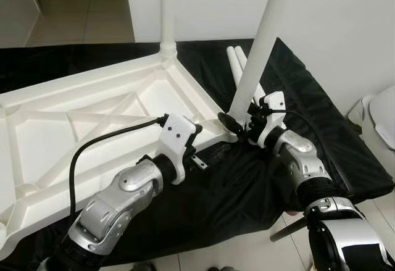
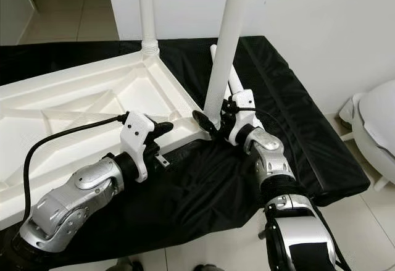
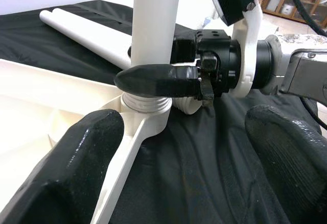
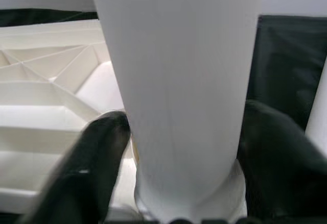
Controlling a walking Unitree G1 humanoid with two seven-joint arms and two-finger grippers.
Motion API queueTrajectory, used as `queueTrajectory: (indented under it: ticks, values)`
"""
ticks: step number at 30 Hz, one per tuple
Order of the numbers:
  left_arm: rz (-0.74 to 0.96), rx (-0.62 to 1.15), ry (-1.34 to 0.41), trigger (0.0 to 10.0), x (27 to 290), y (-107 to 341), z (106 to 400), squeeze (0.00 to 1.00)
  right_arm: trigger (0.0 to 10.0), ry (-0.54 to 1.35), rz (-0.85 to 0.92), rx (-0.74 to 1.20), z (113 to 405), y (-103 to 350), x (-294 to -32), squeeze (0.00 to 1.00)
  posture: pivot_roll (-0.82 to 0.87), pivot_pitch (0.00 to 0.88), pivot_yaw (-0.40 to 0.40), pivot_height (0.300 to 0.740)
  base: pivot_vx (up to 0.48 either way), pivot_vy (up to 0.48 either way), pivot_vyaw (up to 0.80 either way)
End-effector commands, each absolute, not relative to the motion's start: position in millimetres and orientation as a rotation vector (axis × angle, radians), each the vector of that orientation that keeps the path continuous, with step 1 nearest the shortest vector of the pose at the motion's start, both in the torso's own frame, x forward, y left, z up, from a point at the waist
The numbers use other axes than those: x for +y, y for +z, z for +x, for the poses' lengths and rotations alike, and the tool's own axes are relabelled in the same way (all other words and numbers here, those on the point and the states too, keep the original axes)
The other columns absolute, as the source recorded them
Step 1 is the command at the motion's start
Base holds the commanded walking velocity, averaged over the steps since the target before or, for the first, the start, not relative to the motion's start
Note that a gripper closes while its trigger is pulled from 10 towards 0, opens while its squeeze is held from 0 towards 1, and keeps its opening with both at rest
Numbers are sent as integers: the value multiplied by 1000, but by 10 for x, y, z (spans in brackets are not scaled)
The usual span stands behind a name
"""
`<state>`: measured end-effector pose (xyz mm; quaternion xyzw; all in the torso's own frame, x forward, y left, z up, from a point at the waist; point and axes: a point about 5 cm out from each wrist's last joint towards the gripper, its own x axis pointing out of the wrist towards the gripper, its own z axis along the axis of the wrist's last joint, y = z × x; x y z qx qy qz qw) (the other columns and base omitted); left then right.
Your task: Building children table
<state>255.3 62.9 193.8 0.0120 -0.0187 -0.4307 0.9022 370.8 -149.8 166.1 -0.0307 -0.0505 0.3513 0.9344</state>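
Two white legs already stand upright in the corners of the upturned white children's table [image 1: 92, 123], which lies underside up on a black cloth [image 1: 247, 184]. From the head camera, the far leg [image 1: 167, 12] rises from the back corner, and the near leg [image 1: 259, 42] stands at the front right corner, tilted slightly to the right. The right gripper [image 1: 237, 126] has its jaws pinched around the base of that near leg, just above the socket. The left gripper [image 1: 200, 154] hovers just beside the table's front edge, near the same corner and touching nothing that I can see. Two spare legs [image 1: 237, 67] lie flat on the cloth behind the near leg. At the right edge stands a white chair [image 1: 379, 123] on the tiled floor [image 1: 80, 12].

Looking along the left wrist, the left fingers [image 3: 76, 168] are spread wide apart with nothing between them, facing the leg's threaded base and the right gripper clamped on it.

Looking along the right wrist, one black finger [image 4: 99, 157] sits on each side of the white leg, pressed against it right above the socket.
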Motion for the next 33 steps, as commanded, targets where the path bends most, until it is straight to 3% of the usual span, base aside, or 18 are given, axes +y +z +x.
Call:
queueTrajectory:
  ticks: [1, 18, 33]
  values:
    - [34, -36, -993, 10000, 601, 1950, 2496, 0, 0, 724, -53, -94, 3715, 1652, -1525, 0, 25, 116, -18, 740, 0, 0, 0]
    - [33, -31, -994, 10000, 599, 1946, 2487, 0, 0, 734, -30, -104, 3623, 1552, -1443, 0, 17, 118, -19, 740, 0, 0, 0]
    - [29, -26, -1007, 10000, 571, 1928, 2465, 0, 0, 462, 78, -127, 3524, 1632, -1212, 0, 15, 109, -32, 740, 0, 0, 0]
